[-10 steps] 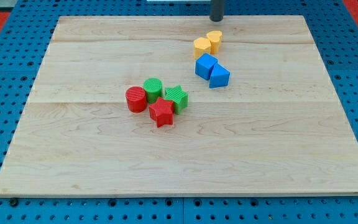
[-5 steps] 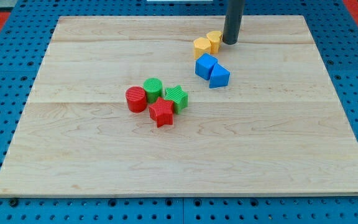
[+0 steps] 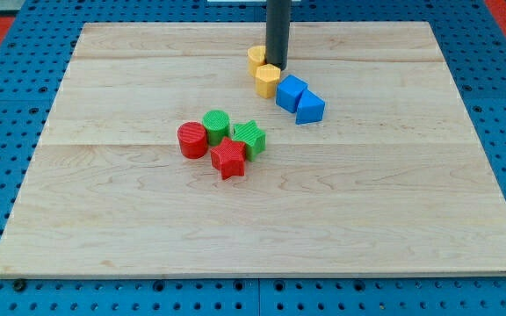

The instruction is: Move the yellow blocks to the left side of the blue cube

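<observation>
A blue pegboard [image 3: 7,114] dotted with holes lies under a pale wooden board [image 3: 262,219] that fills most of the view. From the view's top a straight dark rod [image 3: 277,26] comes down onto the wood; it carries no gripper, so there are no jaws to open or close and it holds nothing. My tip [image 3: 277,66] stands just at the right of the farther yellow block [image 3: 256,59] and right behind the nearer yellow block [image 3: 267,80], close enough that contact looks likely. The two yellow pieces sit one above the other, their exact shapes hard to make out. The nearer one touches the left edge of the blue cube [image 3: 291,92], with a blue wedge-like block [image 3: 310,107] tight against the cube's lower right. Well apart, nearer the board's middle, four pieces huddle together: a red cylinder [image 3: 191,140], a green cylinder [image 3: 216,125], a green star-shaped block [image 3: 249,138] and a red star-shaped block [image 3: 228,159].
</observation>
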Robot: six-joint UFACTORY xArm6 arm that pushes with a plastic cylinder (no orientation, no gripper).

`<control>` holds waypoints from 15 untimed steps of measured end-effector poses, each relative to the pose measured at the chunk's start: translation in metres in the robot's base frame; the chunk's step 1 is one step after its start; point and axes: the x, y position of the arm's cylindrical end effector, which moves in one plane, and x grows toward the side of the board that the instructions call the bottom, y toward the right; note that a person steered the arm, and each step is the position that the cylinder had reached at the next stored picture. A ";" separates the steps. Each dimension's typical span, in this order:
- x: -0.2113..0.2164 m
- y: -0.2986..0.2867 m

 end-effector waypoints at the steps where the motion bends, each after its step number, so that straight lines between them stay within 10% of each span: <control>1: -0.028 0.020; 6: -0.067 -0.019; 15: -0.014 -0.050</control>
